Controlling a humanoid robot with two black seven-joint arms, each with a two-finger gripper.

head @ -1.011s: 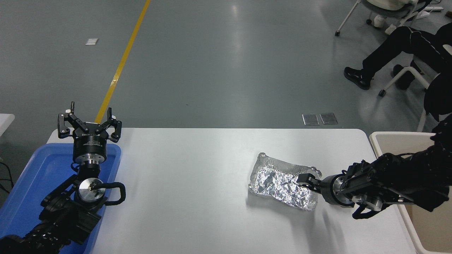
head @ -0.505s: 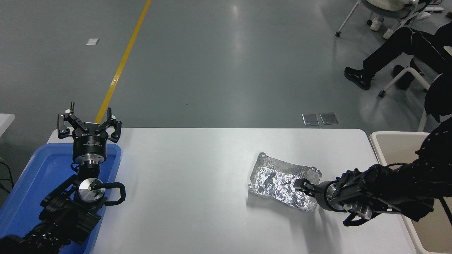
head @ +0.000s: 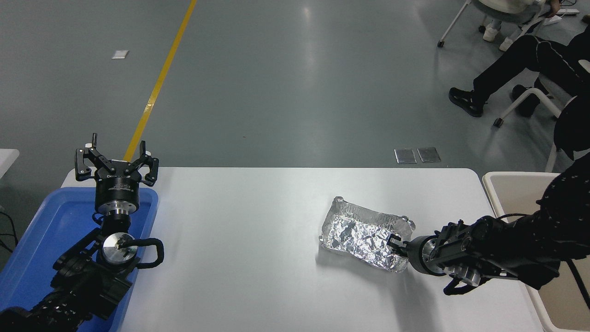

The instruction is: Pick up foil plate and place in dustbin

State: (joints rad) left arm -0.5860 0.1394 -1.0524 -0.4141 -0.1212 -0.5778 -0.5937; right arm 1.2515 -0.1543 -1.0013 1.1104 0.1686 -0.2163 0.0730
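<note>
While the right gripper (head: 396, 243) stays clamped on its right rim, the foil plate (head: 362, 234) has slid left; the left gripper (head: 117, 162) rests open.

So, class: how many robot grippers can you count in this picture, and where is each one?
2. The left gripper is raised over the blue tray at the table's left; the right gripper is at the foil plate's right end.

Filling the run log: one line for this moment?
phase: grasping | right gripper at foil plate right rim | plate on table | left gripper parked, open
</note>
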